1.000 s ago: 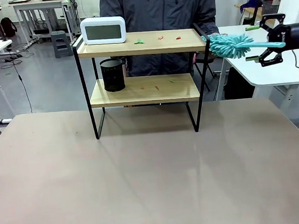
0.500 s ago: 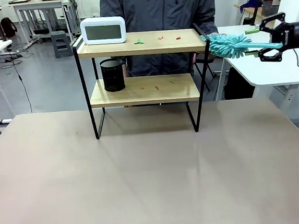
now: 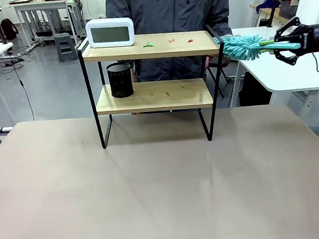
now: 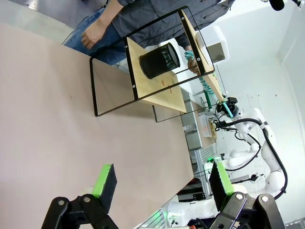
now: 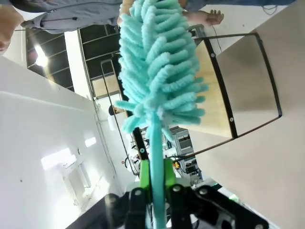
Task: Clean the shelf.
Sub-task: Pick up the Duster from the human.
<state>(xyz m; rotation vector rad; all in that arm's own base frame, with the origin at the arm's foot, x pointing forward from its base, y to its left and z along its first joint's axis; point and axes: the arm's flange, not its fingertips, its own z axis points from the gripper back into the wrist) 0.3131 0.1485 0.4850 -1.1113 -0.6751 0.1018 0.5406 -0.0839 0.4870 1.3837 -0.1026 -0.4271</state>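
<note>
The shelf [image 3: 142, 53] stands at the table's far side, with small green and red scraps [image 3: 149, 44] on its top board and a few more on the lower board [image 3: 167, 93]. Right of it in the air, my right gripper [image 3: 287, 45] is shut on the handle of a teal fluffy duster [image 3: 242, 47], whose head points at the shelf's top right corner. In the right wrist view the duster [image 5: 157, 71] rises from the right gripper [image 5: 156, 179] toward the shelf [image 5: 214, 95]. My left gripper [image 4: 162, 179] is open over the table, far from the shelf [image 4: 167, 95].
A white digital clock [image 3: 110, 32] sits on the top board's left end, and a black mesh cup [image 3: 120, 80] on the lower board. A person stands behind the shelf, one hand [image 3: 226, 37] near the duster's tip. A white table [image 3: 290, 77] lies under my right gripper.
My right gripper's jaws have shut on the duster's handle, and the duster has stayed at about the same height. The shelf and the things on it have not moved.
</note>
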